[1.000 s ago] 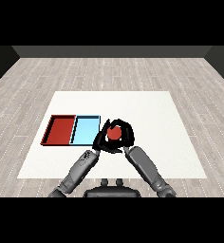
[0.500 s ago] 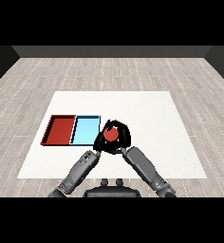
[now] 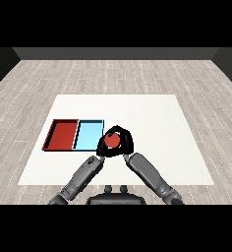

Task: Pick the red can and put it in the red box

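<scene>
White table (image 3: 152, 118), right hand (image 3: 126, 142) curled round red can (image 3: 112, 141), seemingly unlabelled

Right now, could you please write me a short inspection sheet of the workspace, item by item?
Surface: white rectangular table, flat, carrying two trays side by side.
Job's things: small red can, held just right of the trays, near the blue one's right edge; shallow red tray, nothing seen inside it.
Clutter: shallow light blue tray, touching the red tray's right side, nothing seen inside it.
Hands: black right hand curled round the can; black left hand close against the can's left side, its hold cannot be told.
Cables: nothing seen.
Surroundings: grey wood-plank floor around the table.
</scene>
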### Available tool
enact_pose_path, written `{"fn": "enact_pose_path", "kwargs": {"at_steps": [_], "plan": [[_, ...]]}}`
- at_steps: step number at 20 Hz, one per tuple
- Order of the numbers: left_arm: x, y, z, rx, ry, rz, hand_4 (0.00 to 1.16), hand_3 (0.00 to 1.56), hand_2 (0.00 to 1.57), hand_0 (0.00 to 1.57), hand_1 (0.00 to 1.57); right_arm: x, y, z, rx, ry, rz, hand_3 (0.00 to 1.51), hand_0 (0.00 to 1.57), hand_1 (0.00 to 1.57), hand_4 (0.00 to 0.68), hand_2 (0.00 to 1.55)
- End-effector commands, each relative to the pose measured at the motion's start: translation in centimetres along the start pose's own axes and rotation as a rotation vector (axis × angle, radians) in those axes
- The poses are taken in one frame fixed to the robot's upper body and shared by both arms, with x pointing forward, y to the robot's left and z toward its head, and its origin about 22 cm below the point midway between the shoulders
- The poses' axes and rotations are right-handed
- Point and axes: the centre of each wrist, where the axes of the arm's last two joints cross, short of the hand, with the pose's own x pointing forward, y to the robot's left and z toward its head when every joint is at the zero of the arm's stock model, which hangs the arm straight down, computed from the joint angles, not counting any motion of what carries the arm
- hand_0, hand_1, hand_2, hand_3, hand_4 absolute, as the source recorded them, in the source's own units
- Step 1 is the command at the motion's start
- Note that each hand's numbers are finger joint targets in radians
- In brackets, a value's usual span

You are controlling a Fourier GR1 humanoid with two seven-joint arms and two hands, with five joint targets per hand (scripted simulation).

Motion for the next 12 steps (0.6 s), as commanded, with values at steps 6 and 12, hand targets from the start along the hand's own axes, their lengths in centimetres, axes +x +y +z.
{"fn": "enact_pose_path", "kwargs": {"at_steps": [6, 12], "plan": [[-0.2, -0.7, 0.0, 0.083, -0.048, -0.029, 1.14, 1.48, 1.56, 1.57, 1.57, 0.7, -0.8, 0.4, 0.0, 0.016, -0.015, 1.39, 1.49, 1.49, 0.642, 1.44], [0.7, -0.4, -0.7, 0.091, -0.149, 0.013, 1.15, 1.51, 1.57, 1.57, 1.57, -0.1, -0.5, 0.4, 0.005, 0.089, 0.013, 0.53, 0.92, 0.92, 0.0, 0.93]]}}
